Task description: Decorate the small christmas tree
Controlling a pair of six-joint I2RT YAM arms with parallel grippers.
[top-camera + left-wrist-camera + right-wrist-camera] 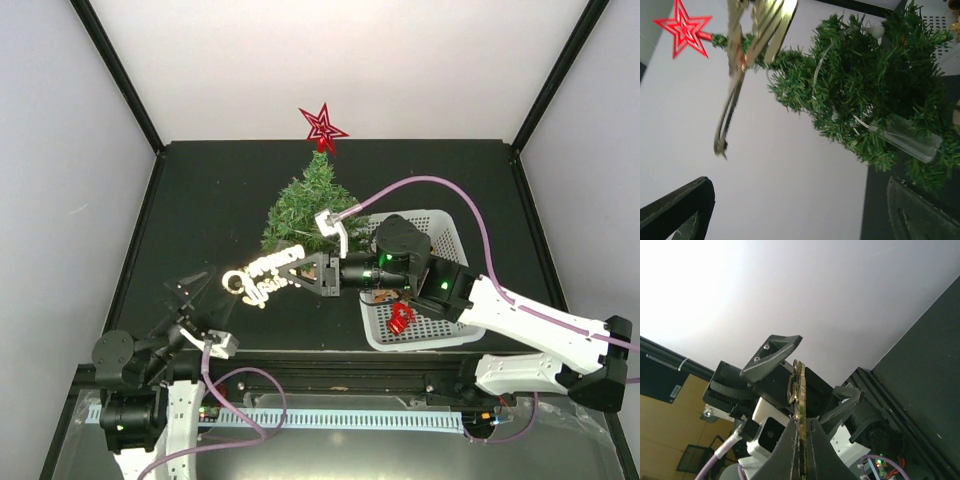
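Black table (200, 200); right hand (288, 271) pinches gold ornament (255, 281) near tree (305, 205)

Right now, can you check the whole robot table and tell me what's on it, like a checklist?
Surface: black table top.
Job's things: small christmas tree stands with a red star on top and a clear icicle hanging.
Clutter: white basket beside the tree, red ornament inside.
Grippers: right gripper shut on a gold word ornament beside the tree; left gripper open, empty.
Cables: purple cable arches from the right arm over the basket.
Surroundings: white walls, black corner posts.
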